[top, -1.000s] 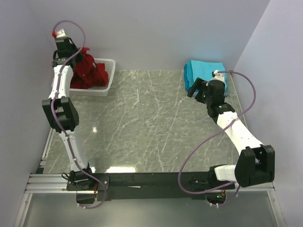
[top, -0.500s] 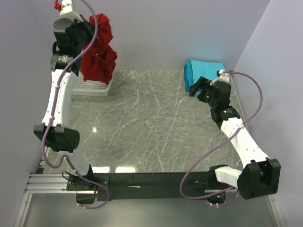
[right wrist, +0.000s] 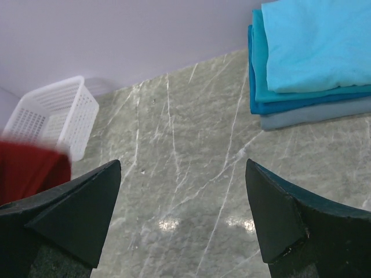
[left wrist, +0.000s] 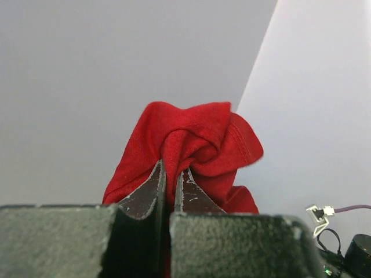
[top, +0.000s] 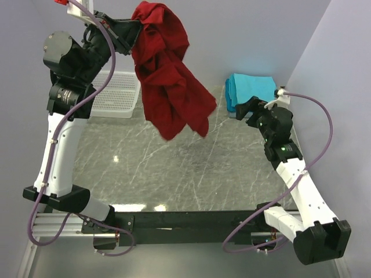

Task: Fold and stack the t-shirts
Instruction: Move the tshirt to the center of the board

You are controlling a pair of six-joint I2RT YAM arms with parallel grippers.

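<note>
My left gripper [top: 132, 30] is shut on the deep red t-shirt [top: 172, 87] and holds it high; the cloth hangs bunched over the table's middle. In the left wrist view the red t-shirt [left wrist: 191, 145] is pinched between my fingers, with the gripper [left wrist: 171, 174] closed on it. Folded turquoise t-shirts [top: 250, 90] lie stacked at the far right. They also show in the right wrist view [right wrist: 316, 52]. My right gripper [top: 250, 110] is open and empty, just in front of the stack; in the right wrist view it [right wrist: 182, 191] hovers above bare table.
The white mesh basket [top: 119, 95] stands at the far left, with no cloth showing in it; it also shows in the right wrist view [right wrist: 55, 119]. The table [top: 185, 174] is grey marble. Walls close in at the back and both sides.
My left arm has lifted the red t-shirt out of the basket and swung it up and to the right. My right gripper has drawn back a little from the turquoise stack.
</note>
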